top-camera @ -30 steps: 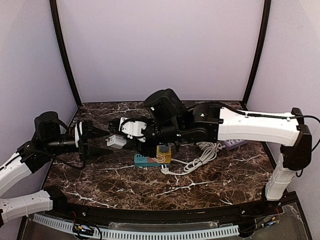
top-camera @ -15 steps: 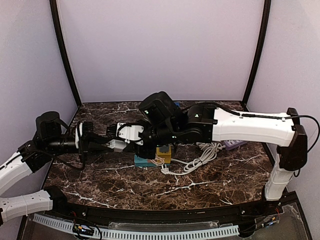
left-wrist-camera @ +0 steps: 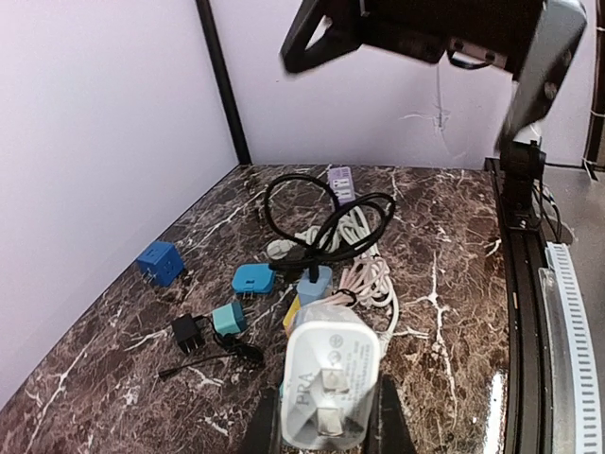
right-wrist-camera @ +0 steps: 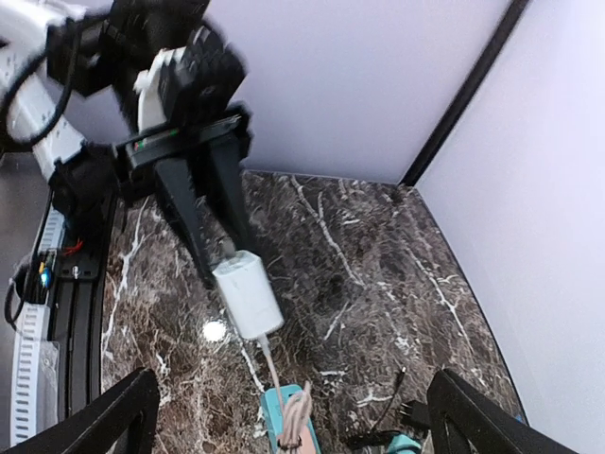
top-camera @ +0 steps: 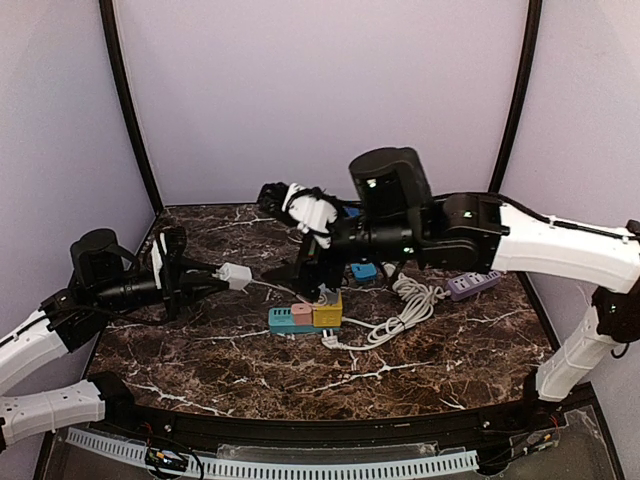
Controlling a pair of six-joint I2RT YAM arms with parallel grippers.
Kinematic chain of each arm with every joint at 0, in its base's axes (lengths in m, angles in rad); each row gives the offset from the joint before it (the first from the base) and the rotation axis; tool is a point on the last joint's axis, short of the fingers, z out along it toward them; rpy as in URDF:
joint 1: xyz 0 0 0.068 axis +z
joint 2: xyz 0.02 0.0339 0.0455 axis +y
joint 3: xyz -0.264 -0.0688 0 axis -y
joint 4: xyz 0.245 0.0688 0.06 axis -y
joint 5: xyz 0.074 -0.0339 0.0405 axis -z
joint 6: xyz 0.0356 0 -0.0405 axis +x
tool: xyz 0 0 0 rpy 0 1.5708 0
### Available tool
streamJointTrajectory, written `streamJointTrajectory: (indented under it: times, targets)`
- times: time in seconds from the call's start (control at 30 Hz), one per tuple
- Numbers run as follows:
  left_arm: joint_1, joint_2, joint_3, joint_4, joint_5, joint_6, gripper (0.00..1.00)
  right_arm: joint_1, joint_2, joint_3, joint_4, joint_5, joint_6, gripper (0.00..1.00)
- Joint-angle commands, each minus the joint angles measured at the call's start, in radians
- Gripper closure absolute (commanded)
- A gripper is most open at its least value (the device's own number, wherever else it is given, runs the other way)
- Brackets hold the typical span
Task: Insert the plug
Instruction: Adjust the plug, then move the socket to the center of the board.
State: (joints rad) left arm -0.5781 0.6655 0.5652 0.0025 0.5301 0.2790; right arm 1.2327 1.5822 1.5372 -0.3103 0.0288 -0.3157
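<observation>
The plug [top-camera: 236, 275] is a white adapter block with a thin pinkish cable. My left gripper [top-camera: 212, 278] is shut on it and holds it level above the table at the left. In the left wrist view the plug [left-wrist-camera: 329, 383] shows its two metal prongs, clamped between the fingers [left-wrist-camera: 260, 427]. My right gripper [top-camera: 283, 235] hangs open and raised near the back centre, apart from the plug. From the right wrist view the plug [right-wrist-camera: 248, 293] sits ahead of the wide-open right gripper [right-wrist-camera: 293, 380]. The teal, pink and yellow power strip [top-camera: 305, 318] lies at the table's centre.
A coiled white cable [top-camera: 410, 305] and a purple power strip [top-camera: 470, 287] lie to the right. Small adapters sit near the back: a blue cube [left-wrist-camera: 159, 262], a blue one [left-wrist-camera: 252, 277], a teal one [left-wrist-camera: 227, 319], a black one [left-wrist-camera: 187, 333]. A black cable loop [left-wrist-camera: 321, 213] rests there too.
The left gripper shut on the plug. The right gripper then opened, let go of the plug, and lifted up and back to the right.
</observation>
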Motion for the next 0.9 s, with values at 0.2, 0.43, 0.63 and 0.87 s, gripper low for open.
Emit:
streamJointTrajectory:
  times: [0.2,0.43,0.63,0.87]
  targets:
    - [0.174,-0.068,-0.084,0.181,-0.280,-0.404,0.99,-0.413,-0.240,-0.395,0.104,-0.382,0.133,0.01]
    - [0.265,-0.118,-0.146,0.146,-0.296,-0.476,0.99,-0.506,-0.070,-0.561,0.260,-0.683,-0.087,0.01]
    - [0.304,-0.135,-0.161,0.151,-0.278,-0.480,0.99,-0.565,0.115,-0.588,0.492,-0.794,-0.092,0.01]
    - [0.330,-0.116,-0.173,0.167,-0.263,-0.477,0.99,-0.550,0.297,-0.539,0.601,-0.848,-0.094,0.05]
